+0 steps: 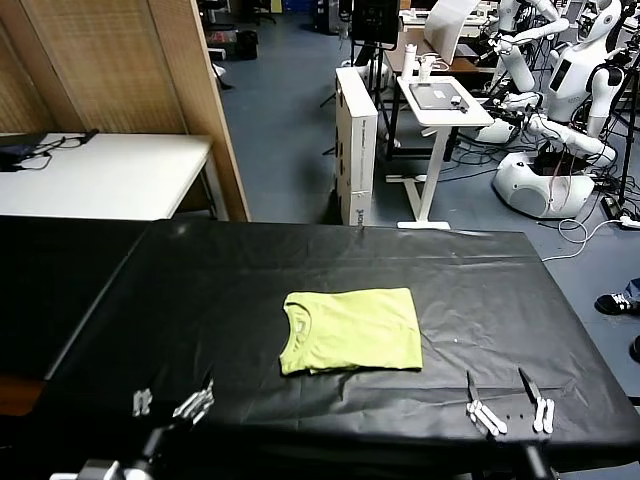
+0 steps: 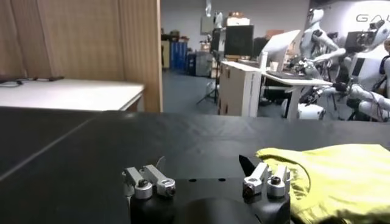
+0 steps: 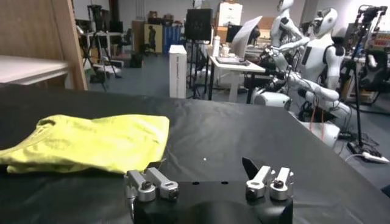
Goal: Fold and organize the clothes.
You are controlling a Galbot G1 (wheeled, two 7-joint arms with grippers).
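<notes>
The left claw (image 1: 172, 403) is showing pale grey metal fingers (image 2: 149, 181) on a black housing, each finger carrying a round screw head at its base. The right claw (image 1: 508, 412) is showing the same build: slim silver fingers (image 3: 270, 181), dark pointed tips, small holes dotting the black wrist block.

place: robotics lab | evidence: white humanoid robots (image 1: 565, 70), monitor (image 1: 375, 20), cables on floor
</notes>
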